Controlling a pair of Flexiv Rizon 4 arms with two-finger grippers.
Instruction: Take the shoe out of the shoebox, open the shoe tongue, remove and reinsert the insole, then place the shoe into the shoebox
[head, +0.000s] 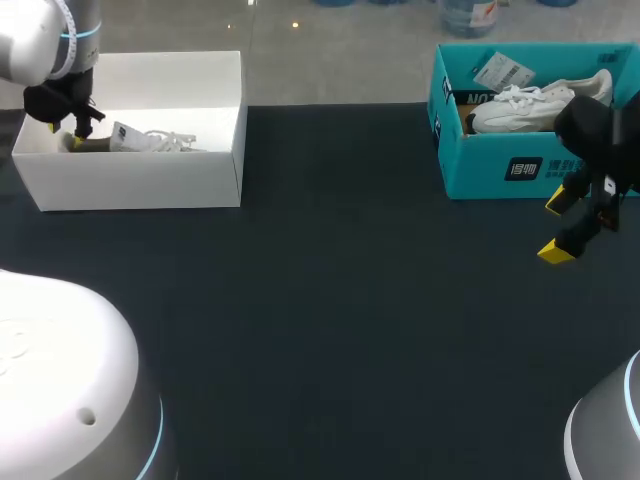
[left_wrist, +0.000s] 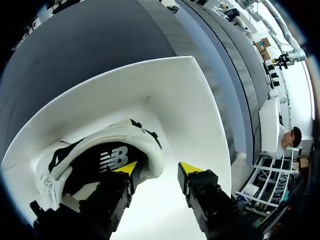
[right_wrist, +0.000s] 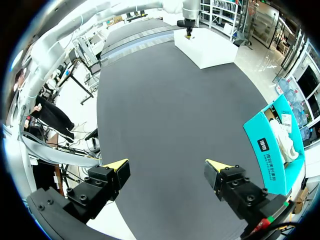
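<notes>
hiding part of the shoe (left_wrist: 100, 136), left claw (left_wrist: 159, 169) stands spread; right claw (right_wrist: 167, 165) likewise spread.

White arms (head: 35, 45), black yellow-tipped grippers (head: 557, 226)

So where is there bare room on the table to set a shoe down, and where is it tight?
The dark table is bare between the white box and the teal box, and across the whole near half. Tight: the white box holds a shoe and the left gripper; the right gripper hangs by the teal box's front.
</notes>
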